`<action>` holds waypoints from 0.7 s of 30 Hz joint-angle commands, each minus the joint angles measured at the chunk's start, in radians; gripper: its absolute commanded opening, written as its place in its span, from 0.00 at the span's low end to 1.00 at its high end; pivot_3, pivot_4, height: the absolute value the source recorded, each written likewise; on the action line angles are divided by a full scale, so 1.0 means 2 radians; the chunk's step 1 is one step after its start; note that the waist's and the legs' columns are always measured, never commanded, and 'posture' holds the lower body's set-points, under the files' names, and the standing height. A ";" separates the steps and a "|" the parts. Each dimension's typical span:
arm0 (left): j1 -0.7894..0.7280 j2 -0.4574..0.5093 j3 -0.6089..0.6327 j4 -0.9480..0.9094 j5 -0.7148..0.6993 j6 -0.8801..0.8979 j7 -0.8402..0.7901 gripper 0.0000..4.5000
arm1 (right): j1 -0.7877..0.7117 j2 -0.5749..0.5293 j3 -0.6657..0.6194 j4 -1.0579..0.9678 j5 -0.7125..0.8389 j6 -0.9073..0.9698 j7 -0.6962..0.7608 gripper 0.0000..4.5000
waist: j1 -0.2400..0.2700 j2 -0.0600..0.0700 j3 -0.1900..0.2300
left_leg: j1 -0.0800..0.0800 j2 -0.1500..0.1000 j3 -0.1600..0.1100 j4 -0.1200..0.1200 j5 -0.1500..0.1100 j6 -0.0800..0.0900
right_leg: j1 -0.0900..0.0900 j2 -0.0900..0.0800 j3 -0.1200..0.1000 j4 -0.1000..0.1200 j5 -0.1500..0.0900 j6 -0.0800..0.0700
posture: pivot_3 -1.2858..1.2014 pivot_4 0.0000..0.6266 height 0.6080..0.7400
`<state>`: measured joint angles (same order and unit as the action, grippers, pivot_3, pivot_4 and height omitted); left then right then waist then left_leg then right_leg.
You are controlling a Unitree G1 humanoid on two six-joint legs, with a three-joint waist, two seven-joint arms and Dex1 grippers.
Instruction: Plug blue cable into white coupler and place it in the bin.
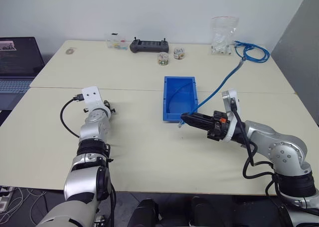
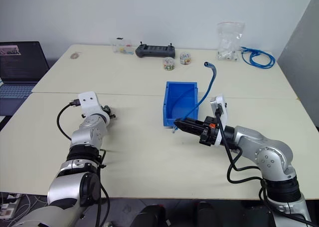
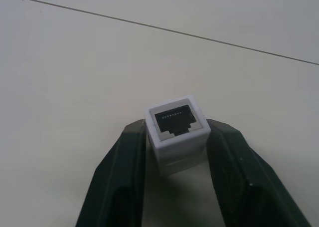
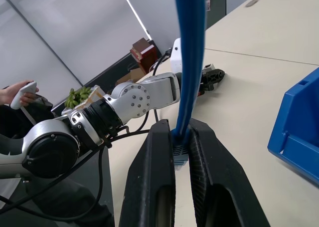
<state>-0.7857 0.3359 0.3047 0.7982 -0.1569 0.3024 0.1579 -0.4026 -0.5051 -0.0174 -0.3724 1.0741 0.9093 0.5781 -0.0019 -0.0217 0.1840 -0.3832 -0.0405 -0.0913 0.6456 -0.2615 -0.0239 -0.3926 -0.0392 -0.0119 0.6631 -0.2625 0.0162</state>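
Left wrist view: my left pincer (image 3: 177, 152) pinching one white coupler (image 3: 177, 132), socket end facing toward wrist camera, long axis along fingers, just above surface (image 3: 75, 62). My right pincer (image 2: 180, 123) pressed on one blue cable (image 2: 203, 95) near plug, tip pointing toward my left arm; cable arcs up over one bin (image 2: 180, 103), long axis front-to-back, mid-surface. Two cream surfaces butted together; white wall; laptop (image 1: 17, 62) at left.
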 commanded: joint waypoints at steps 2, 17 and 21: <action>-0.006 0.005 0.010 -0.002 -0.005 -0.004 0.001 0.20 | -0.004 -0.001 -0.012 -0.018 0.001 -0.002 -0.001 0.02 | 0.000 0.000 0.000 | 0.000 0.000 0.000 0.000 0.000 0.000 | 0.000 0.000 0.000 0.000 0.000 0.000 | 0.52 0.24 1.00; 0.213 0.103 -0.209 -0.479 -0.102 0.231 -0.361 0.19 | 0.049 -0.036 -0.006 -0.067 -0.042 -0.022 0.011 0.02 | 0.002 0.000 0.000 | -0.001 0.000 0.001 0.000 0.001 -0.002 | -0.001 -0.001 0.001 0.000 0.000 0.000 | 0.52 0.24 1.00; 0.193 0.144 -0.285 -0.512 -0.102 0.221 -0.470 0.19 | 0.054 -0.043 0.018 -0.076 -0.081 -0.043 0.028 0.02 | 0.000 0.000 0.000 | 0.000 0.000 0.001 0.000 0.000 0.000 | 0.000 0.000 0.001 -0.001 0.000 0.001 | 0.52 0.24 1.00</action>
<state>-0.3601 0.5895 -0.1912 -0.1676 -0.3574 0.7676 -0.6521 -0.2924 -0.5788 0.0018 -0.4801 0.9541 0.8684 0.6005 -0.0018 -0.0209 0.1839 -0.3841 -0.0402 -0.0898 0.6453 -0.2621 -0.0230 -0.3932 -0.0391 -0.0103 0.6615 -0.2637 0.0179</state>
